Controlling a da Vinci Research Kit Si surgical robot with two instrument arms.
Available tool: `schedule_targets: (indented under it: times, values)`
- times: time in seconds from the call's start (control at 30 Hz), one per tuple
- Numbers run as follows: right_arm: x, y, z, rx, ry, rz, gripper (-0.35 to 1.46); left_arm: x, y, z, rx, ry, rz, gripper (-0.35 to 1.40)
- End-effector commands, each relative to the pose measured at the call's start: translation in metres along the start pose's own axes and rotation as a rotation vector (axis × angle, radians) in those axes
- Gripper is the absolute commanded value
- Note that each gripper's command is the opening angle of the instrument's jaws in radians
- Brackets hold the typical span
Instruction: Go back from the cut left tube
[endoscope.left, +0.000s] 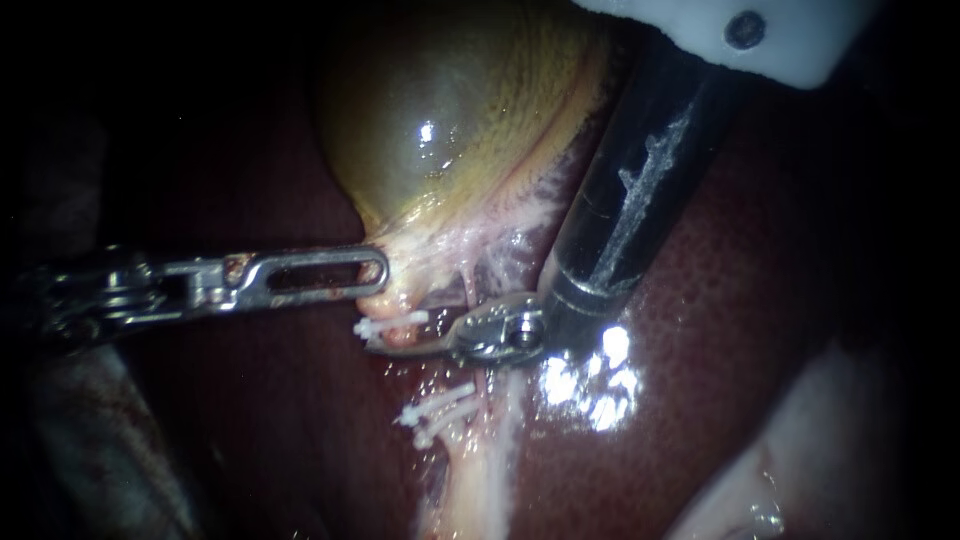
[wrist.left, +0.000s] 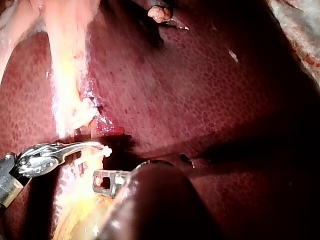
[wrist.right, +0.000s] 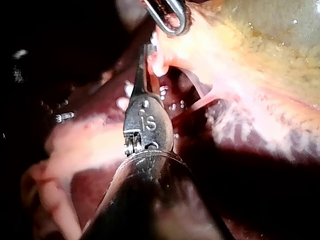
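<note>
Gallbladder (endoscope.left: 450, 120): yellow-green and glossy, it lies above the dark red liver (endoscope.left: 720, 340) in your endoscope view, its pale neck narrowing down toward both tips.
Left instrument (endoscope.left: 372, 274): your left instrument comes in level from the left. Its slotted jaws are clamped on the neck of the gallbladder, with pale tissue bulging just under the tip.
Right instrument (endoscope.left: 378, 346): your right instrument drops in from the upper right, bends at its wrist and points leftward. Its thin blades lie together with nothing between them.
Cut left tube (endoscope.left: 402, 334): you have the cut left tube in two parts, a short pink stump just under the left instrument's tip and a pale stump lower down on the liver.
Clips: an upper clip (endoscope.left: 390, 323) sits white across the short stump, and lower clips (endoscope.left: 437, 408) cross the lower stump.
Blades and tube: the closed blades lie in the gap between the two stumps, just beneath the upper clip. You cannot tell whether they touch it.
Right wrist view: the blade tips end just beside the pink stump, with the slotted jaw right ahead of them.
</note>
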Motion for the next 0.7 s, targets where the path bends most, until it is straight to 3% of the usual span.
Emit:
schedule_targets:
  times: [0.03, 0.7]
  values:
    - [0.0000, 0.0000, 0.0000, 0.000, 0.000, 0.000, -0.35, 0.0000, 0.0000, 0.0000, 0.000, 0.000, 0.000, -0.35]
    - [0.0000, -0.0006, 0.0001, 0.006, 0.001, -0.007, -0.35, 0.0000, -0.0001, 0.0000, -0.001, 0.000, 0.000, -0.35]
